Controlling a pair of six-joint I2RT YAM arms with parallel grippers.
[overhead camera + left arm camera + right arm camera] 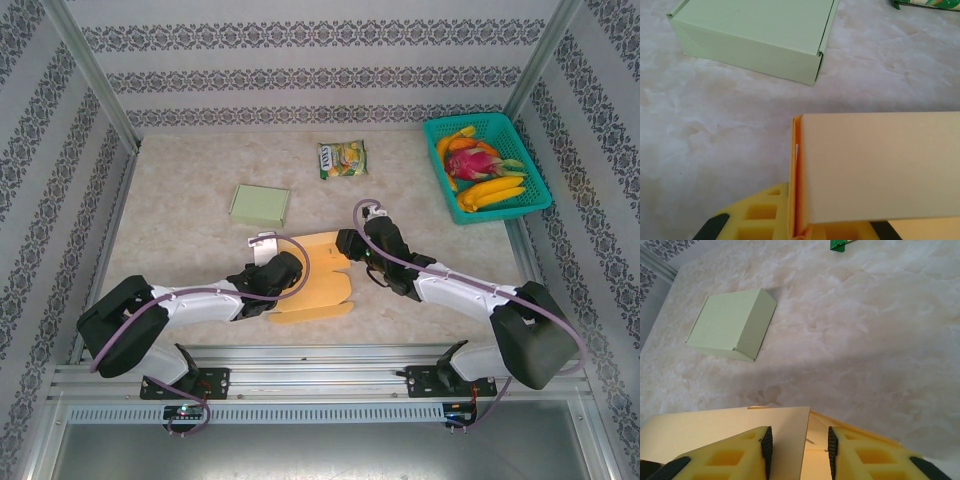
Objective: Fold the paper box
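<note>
Left end effector (296,274) sits at the 9 o'clock side of the orange paper box (322,282). In its wrist view the yellow fingers (757,217) look closed on the box's doubled side wall, with a pale panel (880,165) standing over them. Right end effector (347,246) is at the box's 1 o'clock corner, fingers spread. The free edge of a loose flap (725,432) lies in the gap, unpinched. The box lies mid-counter (190,240) between both arms, its long axis roughly 12 to 6 o'clock. By that layout, the flap looks like the right arm's to take, lying toward 7 o'clock from its fingers.
</note>
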